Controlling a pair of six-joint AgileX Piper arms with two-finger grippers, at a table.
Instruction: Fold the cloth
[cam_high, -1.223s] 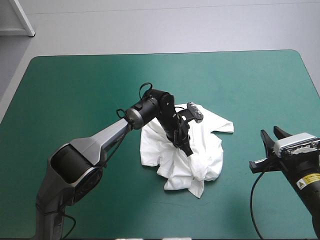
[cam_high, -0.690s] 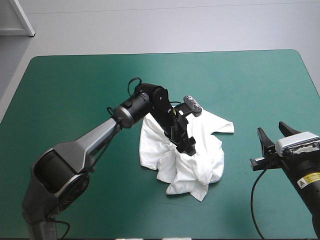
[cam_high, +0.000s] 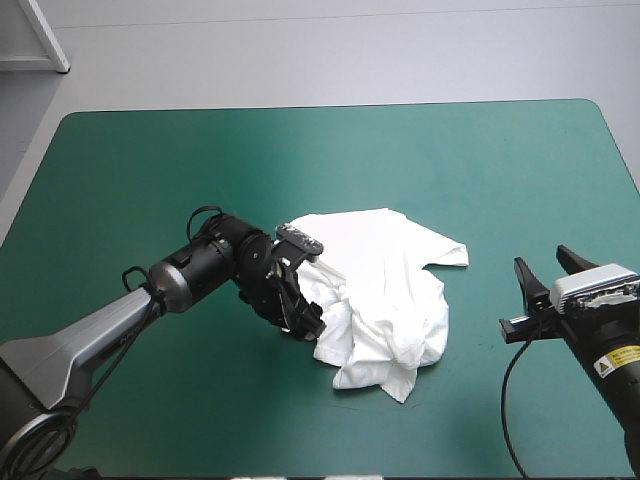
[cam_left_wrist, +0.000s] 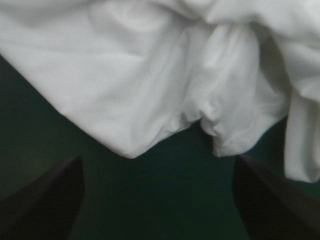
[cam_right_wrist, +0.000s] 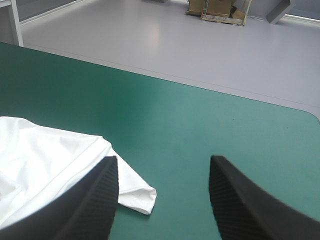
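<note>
You'll see the T-shirt (cam_high: 385, 290) is soft white cloth, matt, rumpled into loose creases and folds. The table (cam_high: 150, 170) under it has a teal-green covering, smooth and even, matt with a faint sheen. On the right gripper (cam_right_wrist: 164, 165) the black fingers (cam_right_wrist: 95, 200) are finely ribbed and dull, like rubber or plastic; the left gripper (cam_left_wrist: 157, 165) looks plain matt black.

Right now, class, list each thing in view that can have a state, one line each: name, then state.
T-shirt: crumpled heap on the table, unfolded, held by neither claw.
left claw: open, empty, low over the cover, the heap's edge just ahead of it.
right claw: open, empty, apart from the heap, near the table's right edge.
</note>
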